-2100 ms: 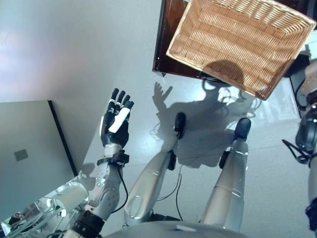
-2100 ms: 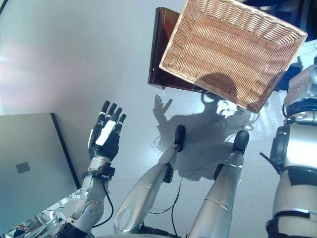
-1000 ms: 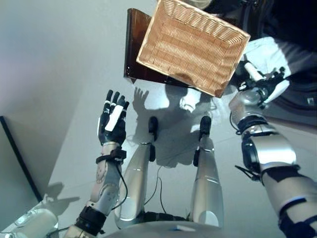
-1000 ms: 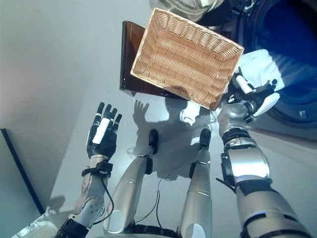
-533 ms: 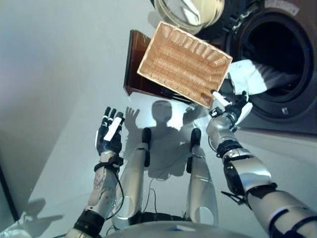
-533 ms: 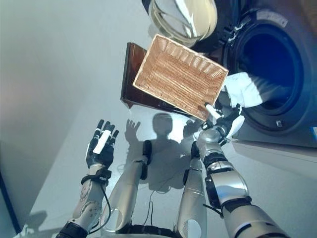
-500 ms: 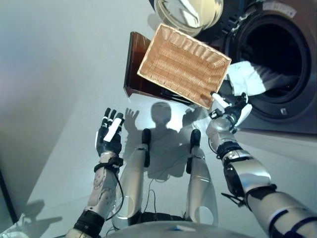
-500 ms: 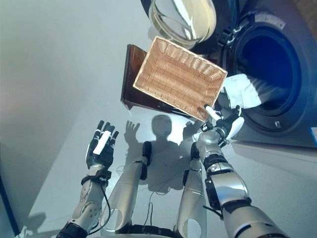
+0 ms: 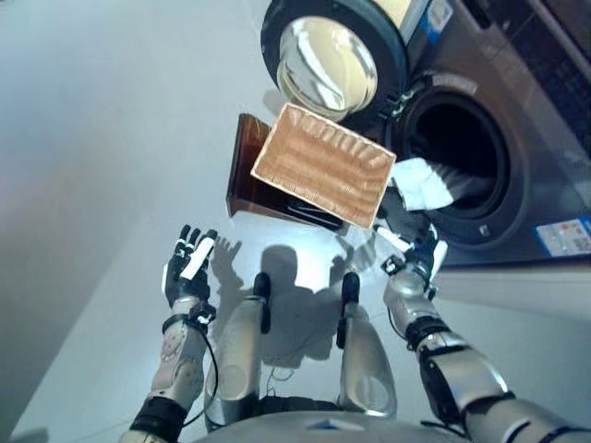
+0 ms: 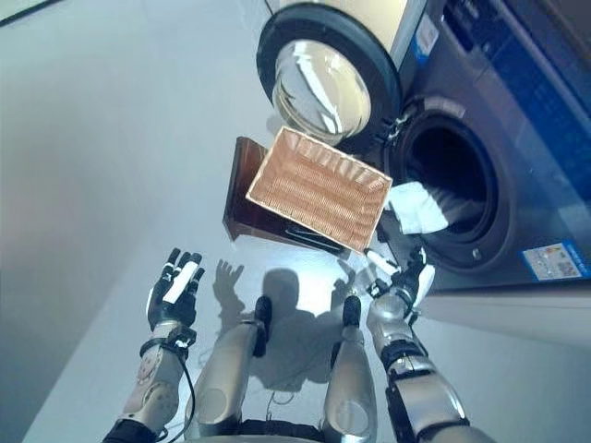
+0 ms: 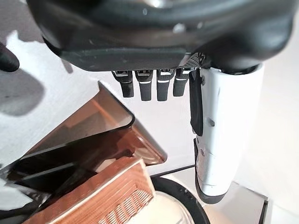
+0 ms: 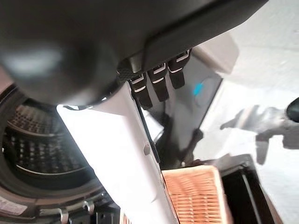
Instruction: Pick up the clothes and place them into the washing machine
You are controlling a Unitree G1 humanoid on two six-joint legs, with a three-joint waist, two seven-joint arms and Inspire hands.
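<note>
Loading step near done, by the look of it: white garment (image 9: 422, 183) draped over lower rim of open washing machine (image 9: 462, 157) drum, wicker basket (image 9: 320, 164) empty on dark stand (image 9: 247, 182); left hand (image 9: 185, 268) and right hand (image 9: 413, 261) both open, empty; next move: push garment fully inside.

we see the washer (image 9: 517, 138) with door (image 9: 328, 60) swung wide, white cloth (image 9: 423, 183) draped over the drum's lip. wicker basket (image 9: 321, 164) sits on a brown stand (image 9: 254, 180). left hand (image 9: 185, 269) spread open, right hand (image 9: 413, 263) below the cloth.
</note>
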